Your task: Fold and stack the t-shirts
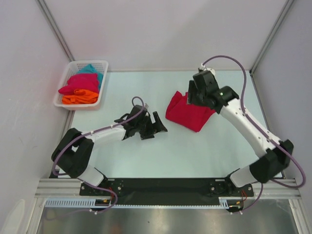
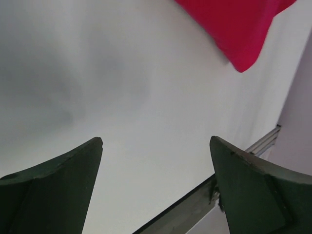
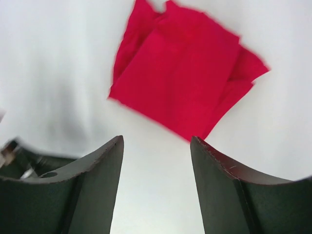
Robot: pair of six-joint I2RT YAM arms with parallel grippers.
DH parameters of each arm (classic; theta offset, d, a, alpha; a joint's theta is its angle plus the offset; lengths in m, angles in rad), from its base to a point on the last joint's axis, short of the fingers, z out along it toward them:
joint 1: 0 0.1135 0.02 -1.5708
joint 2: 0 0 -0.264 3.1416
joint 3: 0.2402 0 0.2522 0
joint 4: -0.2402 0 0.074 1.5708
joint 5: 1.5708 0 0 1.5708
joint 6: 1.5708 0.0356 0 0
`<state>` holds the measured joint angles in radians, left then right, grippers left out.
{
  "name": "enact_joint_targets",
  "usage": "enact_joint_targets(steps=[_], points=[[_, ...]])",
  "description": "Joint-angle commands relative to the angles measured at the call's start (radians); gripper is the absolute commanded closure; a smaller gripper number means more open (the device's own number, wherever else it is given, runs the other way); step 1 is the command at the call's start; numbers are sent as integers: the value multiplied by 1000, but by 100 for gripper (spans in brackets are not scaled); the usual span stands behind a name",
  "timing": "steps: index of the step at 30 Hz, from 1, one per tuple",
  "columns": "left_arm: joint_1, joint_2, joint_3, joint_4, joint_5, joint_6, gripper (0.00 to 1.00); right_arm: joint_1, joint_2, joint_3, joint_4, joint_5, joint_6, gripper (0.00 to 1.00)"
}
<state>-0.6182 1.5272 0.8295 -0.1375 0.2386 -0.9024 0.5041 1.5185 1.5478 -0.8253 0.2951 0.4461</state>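
Note:
A crimson t-shirt [image 1: 185, 116], folded into a rough square, lies on the table right of centre. It also shows in the left wrist view [image 2: 239, 29] and the right wrist view [image 3: 183, 78]. My right gripper [image 1: 191, 97] hovers over the shirt's far edge, open and empty [image 3: 157, 141]. My left gripper [image 1: 156, 130] is open and empty [image 2: 156, 146], a little to the left of the shirt, over bare table. A crimson-pink shirt [image 1: 78, 84], an orange one [image 1: 80, 97] and a teal one [image 1: 92, 70] lie bunched in the basket.
The white mesh basket [image 1: 90, 62] stands at the back left corner of the table. White walls enclose the table on three sides. The metal rail of the table's edge [image 2: 204, 204] shows past my left fingers.

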Motion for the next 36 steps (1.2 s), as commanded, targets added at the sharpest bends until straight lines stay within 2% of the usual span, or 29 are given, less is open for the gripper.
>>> enact_joint_targets(steps=[1,4,5,8,10,16,21,24,25,30,33,36], points=[[-54,-1,-59,409,-19,-225,1,120,-119,-155,-32,24,126,37],[-69,31,-105,634,-38,-332,1,189,-188,-193,-70,42,170,37],[-69,45,-124,782,-39,-370,0,206,-214,-196,-84,55,178,37],[-72,123,-161,1046,-44,-498,0,254,-265,-216,-132,81,221,37],[-77,188,-152,1165,-64,-562,1,266,-296,-244,-146,84,239,38],[-136,289,-168,1240,-212,-662,0,283,-369,-262,-202,105,270,38],[-201,304,-191,1152,-324,-694,0,283,-382,-247,-222,122,267,38],[-225,275,-191,1051,-383,-698,1,283,-371,-233,-227,125,260,38],[-230,266,-182,959,-395,-693,0,283,-360,-229,-229,125,256,38],[-232,229,-57,623,-449,-655,0,283,-337,-195,-233,124,246,38],[-232,238,40,476,-493,-626,0,283,-334,-166,-248,125,241,38],[-232,277,112,440,-499,-621,0,283,-337,-123,-273,133,237,38]])
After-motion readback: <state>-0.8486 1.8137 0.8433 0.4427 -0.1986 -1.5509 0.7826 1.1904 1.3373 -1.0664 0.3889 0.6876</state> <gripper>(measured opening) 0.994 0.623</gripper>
